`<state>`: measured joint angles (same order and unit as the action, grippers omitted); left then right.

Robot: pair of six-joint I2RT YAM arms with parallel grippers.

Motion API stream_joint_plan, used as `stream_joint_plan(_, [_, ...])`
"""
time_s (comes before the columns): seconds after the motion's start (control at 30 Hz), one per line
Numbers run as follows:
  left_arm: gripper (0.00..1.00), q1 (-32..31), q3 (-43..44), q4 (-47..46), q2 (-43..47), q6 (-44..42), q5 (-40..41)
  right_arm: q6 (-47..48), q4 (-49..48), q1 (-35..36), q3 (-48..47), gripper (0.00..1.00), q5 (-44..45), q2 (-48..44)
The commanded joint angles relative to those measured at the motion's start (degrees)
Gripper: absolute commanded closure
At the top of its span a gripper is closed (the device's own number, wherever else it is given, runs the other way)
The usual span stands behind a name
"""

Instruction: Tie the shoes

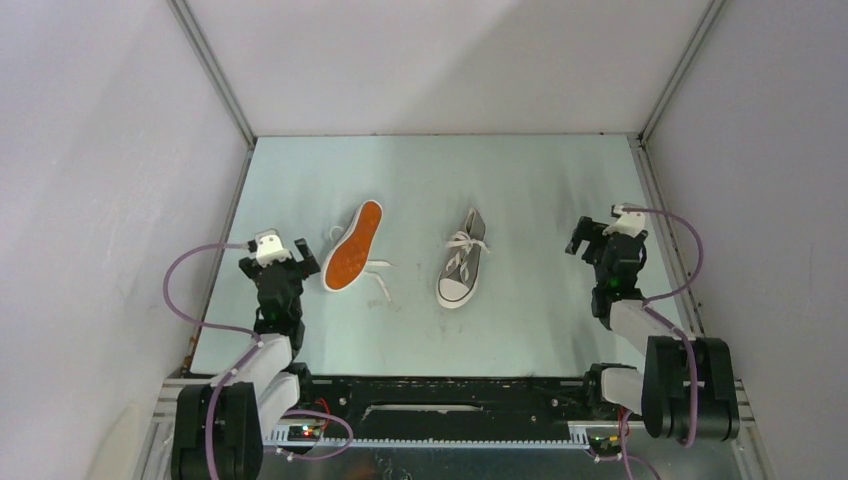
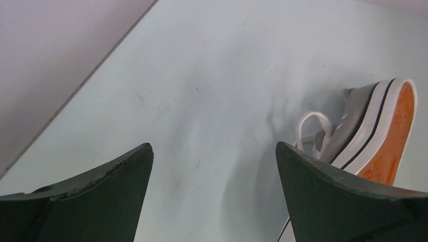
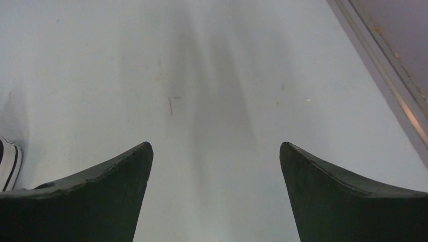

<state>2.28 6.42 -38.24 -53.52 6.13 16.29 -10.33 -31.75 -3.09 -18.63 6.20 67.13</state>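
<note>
Laces (image 2: 313,114) trail loose from the tipped shoe (image 2: 355,115), its orange sole (image 1: 353,248) showing; the upright shoe (image 1: 461,262) stands near. Left gripper (image 2: 213,145) and right gripper (image 3: 216,144) both gape wide, empty

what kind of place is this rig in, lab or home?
Likely a lab test cell: plain white walls on a metal frame enclose a pale table, left arm and right arm bolted at its near edge.

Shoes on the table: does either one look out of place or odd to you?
Yes. The left shoe is tipped over, with its orange sole showing and its white laces trailing loose across the table. The other shoe stands upright on its sole.
</note>
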Motion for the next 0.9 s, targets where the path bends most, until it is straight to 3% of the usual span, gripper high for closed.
stream_joint_plan(0.0, [0.02,2.9,1.4,-11.4,-2.5,-1.1,-5.7,8.0,-16.3,4.9,2.5,0.03,4.1,4.4])
stream_joint_plan(0.13, [0.06,6.3,1.9,-15.8,-6.5,-0.1,-12.2,9.8,-17.3,9.0,0.8,0.03,8.7,8.6])
stream_joint_plan(0.3, [0.04,6.5,1.2,-27.6,-16.4,-2.3,-15.6,5.5,-28.0,2.2,6.8,0.04,0.8,10.3])
stream_joint_plan(0.5, [0.00,4.9,3.0,-24.9,-18.0,-3.6,-13.2,4.9,-26.4,2.8,5.7,0.24,5.7,10.5])
stream_joint_plan(0.53, [0.00,4.8,2.9,-24.9,-17.9,-3.7,-13.3,4.7,-27.0,4.3,5.9,0.11,7.7,10.6])
stream_joint_plan(0.6, [0.00,4.8,2.9,-25.3,-18.3,-3.6,-13.2,5.1,-27.0,5.7,5.9,0.02,10.9,10.6])
stream_joint_plan(0.87, [0.00,4.2,3.4,-24.3,-18.1,-3.9,-12.5,5.2,-27.3,5.8,5.9,0.01,11.2,10.7])
